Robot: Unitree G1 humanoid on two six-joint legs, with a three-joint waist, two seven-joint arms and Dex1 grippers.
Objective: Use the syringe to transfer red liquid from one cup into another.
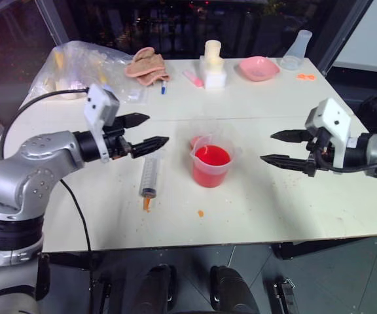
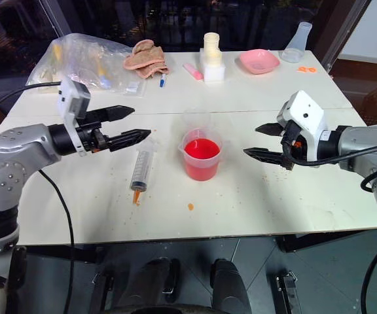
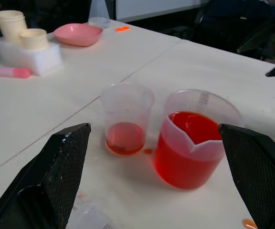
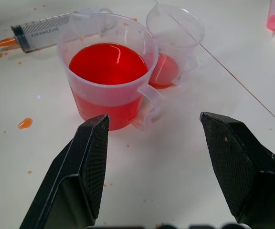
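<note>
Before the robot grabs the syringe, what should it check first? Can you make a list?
1. Left gripper open and empty: ok.
2. Right gripper open and empty: ok.
3. Syringe lying free on the table, beside the beaker: ok.
4. Beaker upright with plenty of red liquid: ok.
5. Small cup upright behind the beaker, with room for more: ok.
6. Table clean: not ok, orange drips near the syringe tip.
</note>
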